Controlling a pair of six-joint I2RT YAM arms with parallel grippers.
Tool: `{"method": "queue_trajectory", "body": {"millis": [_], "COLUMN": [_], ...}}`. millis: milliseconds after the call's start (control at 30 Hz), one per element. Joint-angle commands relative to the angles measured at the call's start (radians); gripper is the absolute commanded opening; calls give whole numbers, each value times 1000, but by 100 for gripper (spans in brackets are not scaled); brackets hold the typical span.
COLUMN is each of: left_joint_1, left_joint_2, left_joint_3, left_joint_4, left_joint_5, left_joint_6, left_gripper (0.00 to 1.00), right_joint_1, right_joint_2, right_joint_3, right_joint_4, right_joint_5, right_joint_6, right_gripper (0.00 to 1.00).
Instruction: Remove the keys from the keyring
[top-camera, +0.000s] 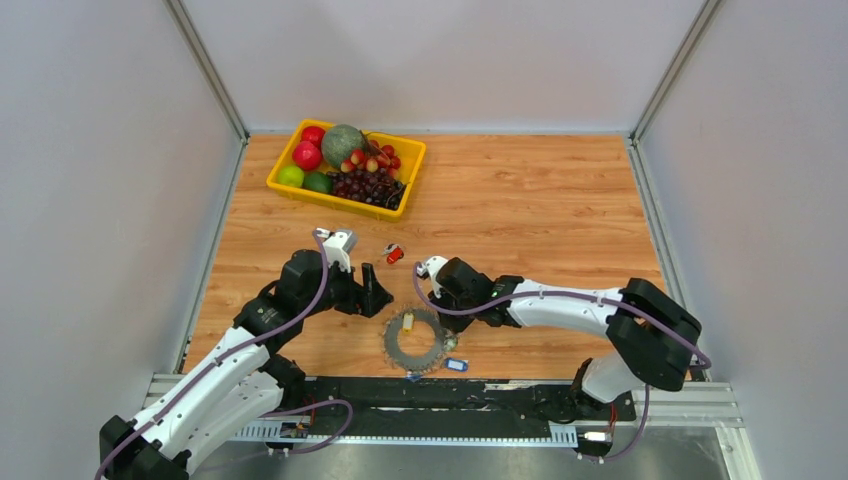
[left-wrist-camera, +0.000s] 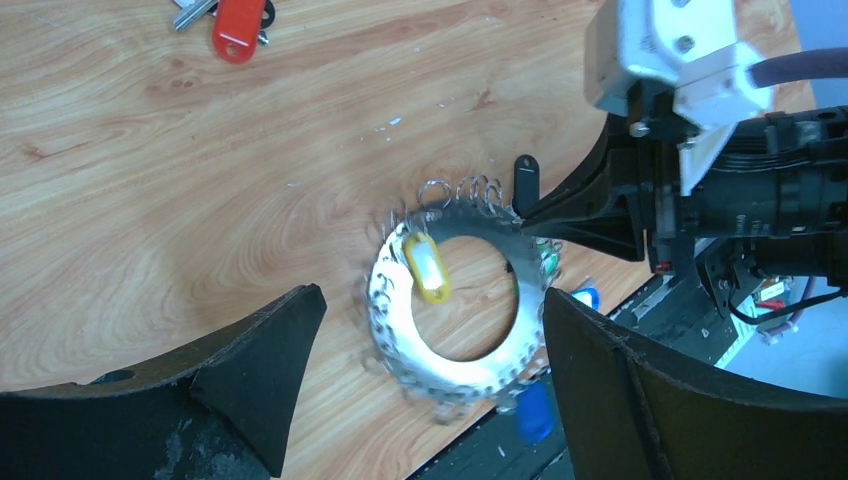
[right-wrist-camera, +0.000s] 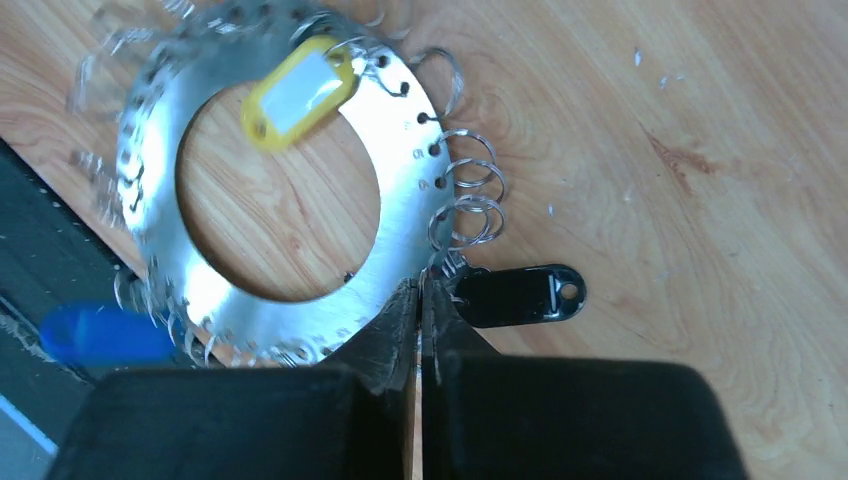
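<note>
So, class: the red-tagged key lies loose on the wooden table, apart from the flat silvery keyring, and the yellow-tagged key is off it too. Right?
Not quite. The red-tagged key does lie loose on the wooden table, apart from the flat silvery keyring, but the yellow-tagged key is not off it: the right wrist view shows it hooked onto the ring's band.

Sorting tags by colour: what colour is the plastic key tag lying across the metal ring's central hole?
Yellow plastic key tag, white label insert; clearest in right wrist view.
</note>
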Motion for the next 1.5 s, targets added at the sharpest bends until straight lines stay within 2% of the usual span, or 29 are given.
{"method": "queue_trajectory", "body": {"millis": [0,300,567,700,800,867,967,1100,1233,1333,1467], "left_joint_1": [1,1,1,1,1,-1,-8,-10,-10,-11,-10], "left_joint_2": [-4,-2,6,19,29,35,28,7,-22,-61,-149], "left_joint_3": [-2,14,30,-14,-70,-110,-161,-199,-235,-252,-255], "left_joint_4": [38,69,124,264,486,599,738,809,871,868,773], "left_joint_5": [26,52,62,93,118,119,90,47,93,108,41], "left_joint_6": [-16,-13,24,14,1,-1,36,96,94,88,115], "left_gripper": [89,88,84,77,65,63,63,63,69,72,75], "right_joint_1": [-3,-4,-5,-6,-5,-5,-5,-5,-5,-5,-5], "right_joint_2": [-123,-336,-426,-441,-444,-446,-452,-456,-456,-448,-435], "right_joint_3": [10,54,118,163,196,210,231,265,290,303,316], "right_joint_4": [47,45,40,30,17,13,12,10,11,10,10], "right_joint_5": [-3,39,103,116,111,103,86,84,84,85,91], "right_joint_6": [-21,-53,-119,-155,-175,-189,-199,-232,-233,-226,-213], "right_gripper": [0,0,0,0,0,0,0,0,0,0,0]}}
